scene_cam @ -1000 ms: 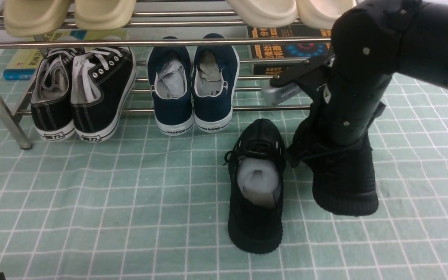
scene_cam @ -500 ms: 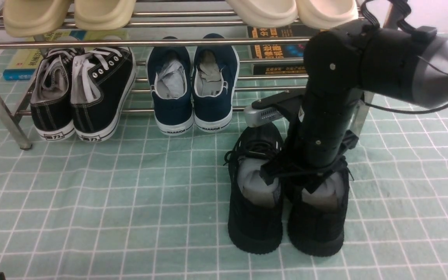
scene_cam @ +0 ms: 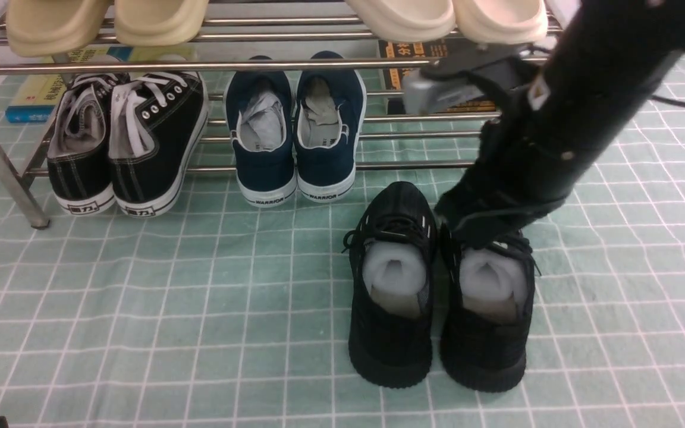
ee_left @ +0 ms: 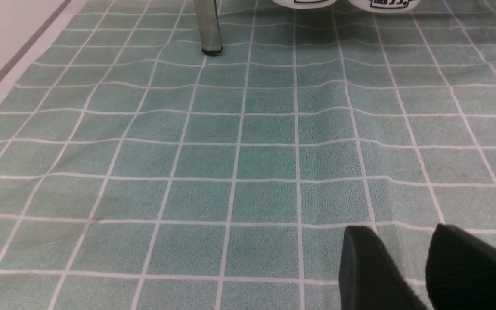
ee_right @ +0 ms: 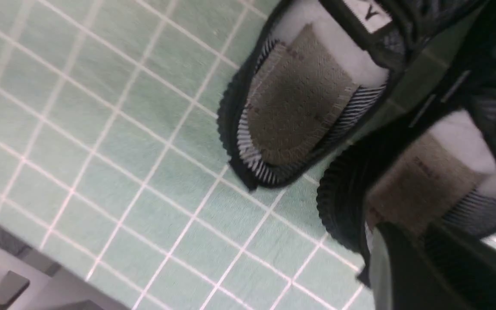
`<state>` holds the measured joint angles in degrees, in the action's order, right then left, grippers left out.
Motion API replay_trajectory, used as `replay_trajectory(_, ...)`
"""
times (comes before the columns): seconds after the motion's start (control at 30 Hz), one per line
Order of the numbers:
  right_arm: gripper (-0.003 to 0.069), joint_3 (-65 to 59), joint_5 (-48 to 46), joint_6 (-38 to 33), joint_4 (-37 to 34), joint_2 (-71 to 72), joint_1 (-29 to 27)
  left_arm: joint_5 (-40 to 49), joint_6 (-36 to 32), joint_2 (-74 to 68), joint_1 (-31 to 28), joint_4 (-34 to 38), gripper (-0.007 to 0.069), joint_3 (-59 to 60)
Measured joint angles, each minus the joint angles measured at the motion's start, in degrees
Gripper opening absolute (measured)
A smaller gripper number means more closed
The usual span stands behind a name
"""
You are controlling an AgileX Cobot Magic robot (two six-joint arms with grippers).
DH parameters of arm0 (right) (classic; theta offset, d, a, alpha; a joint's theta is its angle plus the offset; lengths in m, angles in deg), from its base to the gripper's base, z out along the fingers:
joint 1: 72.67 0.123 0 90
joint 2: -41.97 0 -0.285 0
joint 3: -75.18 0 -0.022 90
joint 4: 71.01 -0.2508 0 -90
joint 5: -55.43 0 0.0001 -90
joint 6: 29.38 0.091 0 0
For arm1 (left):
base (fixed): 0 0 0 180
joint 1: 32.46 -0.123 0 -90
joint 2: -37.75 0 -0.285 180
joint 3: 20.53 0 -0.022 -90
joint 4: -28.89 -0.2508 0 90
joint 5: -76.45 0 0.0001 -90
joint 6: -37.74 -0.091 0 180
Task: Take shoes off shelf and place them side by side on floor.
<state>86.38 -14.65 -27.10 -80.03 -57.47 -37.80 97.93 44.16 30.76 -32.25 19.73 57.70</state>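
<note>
1. Black knit shoes (scene_cam: pixel 391 333) stand on the floor (scene_cam: pixel 140 309), at about 5 o'clock from the middle of the front view. They are off the shelf (scene_cam: pixel 295 65), which runs across 12 o'clock.
2. The pair sits side by side, toes toward 12 o'clock and heels toward 6. The right-side shoe (scene_cam: pixel 488 345) lies at 3 o'clock of its mate, just beside it. White foam shows in both openings.
3. The right tool (scene_cam: pixel 476 232) hangs over the laces of the right-side shoe, at 12 o'clock of that shoe's opening. In the right wrist view its fingers (ee_right: pixel 388 267) are a dark, blurred mass, so we cannot tell whether they are apart or together.
4. The left tool (ee_left: pixel 401 232) is low over the floor with its fingers apart. Green cloth shows between them and nothing is held. A shelf leg (ee_left: pixel 208 26) stands well apart from it.
5. On the shelf's lower tier we note black canvas sneakers (scene_cam: pixel 128 142) at 10 o'clock from the knit pair and navy shoes (scene_cam: pixel 295 142) at 11 o'clock. Pale slippers (scene_cam: pixel 104 21) sit on the top tier.
</note>
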Motion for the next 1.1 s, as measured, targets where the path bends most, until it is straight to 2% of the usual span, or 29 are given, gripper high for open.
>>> replay_trajectory(0.13,0.0010,-9.32,-0.43,0.00,0.12,12.37,0.00,0.00,0.00,0.00,0.00,0.00,0.0242,0.00)
replay_trajectory(0.27,-0.0001,-19.66,0.60,0.00,0.20,21.90,0.00,0.00,0.00,0.00,0.00,0.00,0.0242,0.00)
replay_trajectory(0.37,-0.0001,-34.95,11.97,-0.05,0.06,33.55,0.00,0.00,0.00,0.00,0.00,0.00,0.0242,0.00)
replay_trajectory(0.47,-0.0001,-48.71,27.18,-0.04,-1.82,41.82,0.00,0.00,0.00,0.00,0.00,0.00,0.0242,0.00)
replay_trajectory(0.63,0.0000,-65.92,50.91,-0.23,-2.81,48.94,0.00,0.00,0.00,0.00,0.00,0.00,0.0242,0.00)
replay_trajectory(0.8,0.0003,-70.57,58.90,-0.29,-2.81,50.73,0.00,0.00,0.00,0.00,0.00,0.00,0.0242,0.00)
replay_trajectory(1.1,0.0008,-70.88,58.97,-0.29,-2.86,50.98,0.00,0.00,0.00,0.00,0.00,0.00,0.0242,0.00)
